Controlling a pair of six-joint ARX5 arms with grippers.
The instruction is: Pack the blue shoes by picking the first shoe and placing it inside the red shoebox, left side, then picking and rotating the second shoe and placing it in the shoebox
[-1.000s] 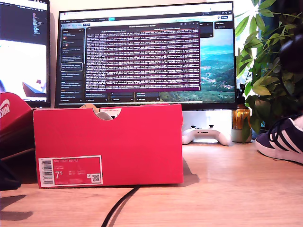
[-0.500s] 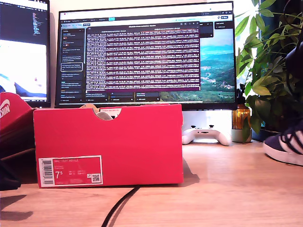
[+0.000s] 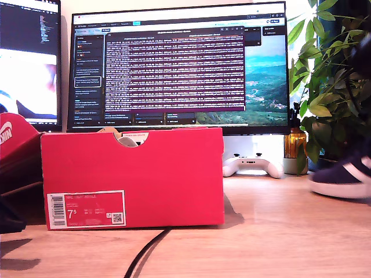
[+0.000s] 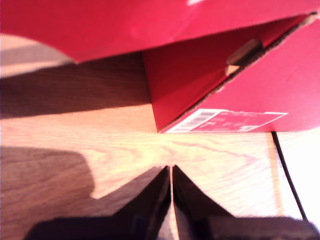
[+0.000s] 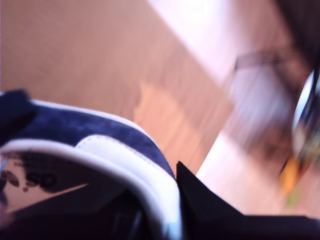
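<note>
While gripped at its collar, blue shoe fills my second gripper.

The setting looks like an office or home desk workspace: a light wooden desktop carries a large black-framed computer monitor filled with lines of terminal text, and a second dark-framed screen stands beside it at the exterior view's left. A white game controller lies beneath the large monitor, a leafy green potted houseplant rises at the exterior view's right, and a thin black cable trails across the wood toward the camera.
</note>
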